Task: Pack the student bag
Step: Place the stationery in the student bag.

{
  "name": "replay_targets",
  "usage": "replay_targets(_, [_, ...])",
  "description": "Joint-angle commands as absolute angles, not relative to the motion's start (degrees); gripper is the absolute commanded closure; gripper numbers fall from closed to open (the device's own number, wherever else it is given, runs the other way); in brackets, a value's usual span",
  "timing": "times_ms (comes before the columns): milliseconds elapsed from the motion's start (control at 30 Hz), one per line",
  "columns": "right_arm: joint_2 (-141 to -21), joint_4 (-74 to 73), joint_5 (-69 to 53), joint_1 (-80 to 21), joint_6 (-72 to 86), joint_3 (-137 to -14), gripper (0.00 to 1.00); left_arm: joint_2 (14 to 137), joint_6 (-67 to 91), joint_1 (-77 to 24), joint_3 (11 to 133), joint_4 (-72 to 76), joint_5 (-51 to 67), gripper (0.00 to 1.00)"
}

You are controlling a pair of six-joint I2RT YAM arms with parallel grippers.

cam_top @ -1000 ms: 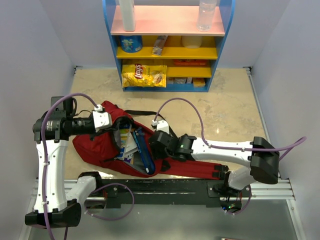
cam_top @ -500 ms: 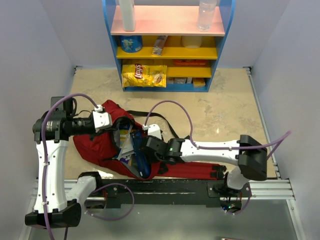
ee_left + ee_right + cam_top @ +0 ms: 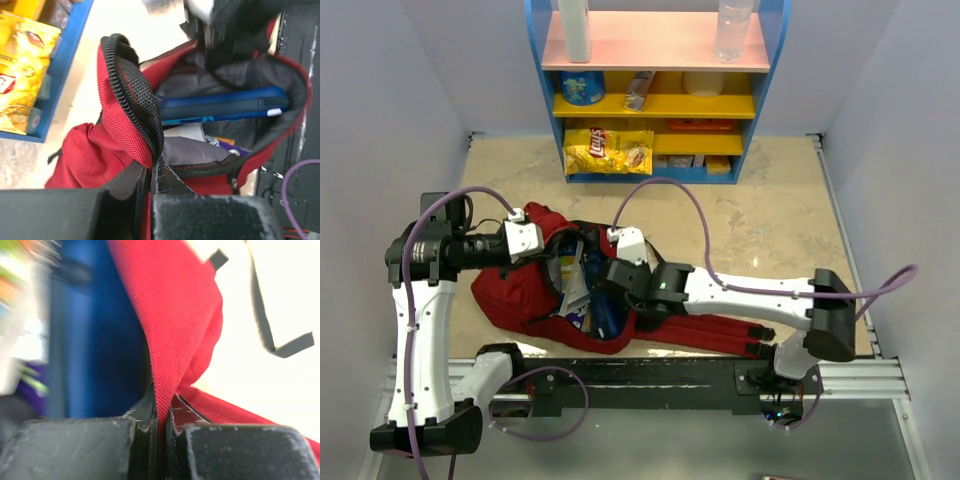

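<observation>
My left tool [image 3: 151,175] clamps the left rim of the student bag [image 3: 515,290], my right tool [image 3: 161,412] the right rim, mouth open between.

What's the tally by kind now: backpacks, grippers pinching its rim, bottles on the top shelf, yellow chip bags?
student bag: 1
grippers shut on its rim: 2 (left gripper, right gripper)
bottles on the top shelf: 2 (white bottle, clear bottle)
yellow chip bag: 1
Total: 6
</observation>
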State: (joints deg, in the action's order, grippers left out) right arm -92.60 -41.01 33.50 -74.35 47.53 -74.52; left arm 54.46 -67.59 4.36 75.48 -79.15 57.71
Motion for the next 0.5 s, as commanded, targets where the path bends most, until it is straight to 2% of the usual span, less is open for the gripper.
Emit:
replay_targets(0, [-85.09, -43.42, 43.94, -74.44, 48.43, -84.02, 1.0, 53.35, -64.69, 4.13, 79.45, -69.97, 67.59, 1.0])
replay_targets(200, [-85.25, -42.1, 38.42, -74.44, 52.64, -76.12, 1.0, 53.0, -64.86, 4.13, 77.61, -70.14, 68.99, 1.0])
replay_targets(400, [-82.27, -39.55, 34.98, -72.34, 55.72, -65.49, 0.59, 54.4, -64.77, 3.78, 72.87, -69.7, 72.24, 0.96])
replay_targets(433, [-81.74, -39.64, 34.28, -70.51, 55.46, -64.61, 0.49, 55.27, -65.82, 3.61, 71.99, -70.22, 72.42, 0.96])
replay_targets(467, [-81.39, -40.25, 34.02, -69.27, 55.55, -63.38, 0.44, 55.81, -67.14, 3.34, 71.55, -72.49, 72.86, 0.95])
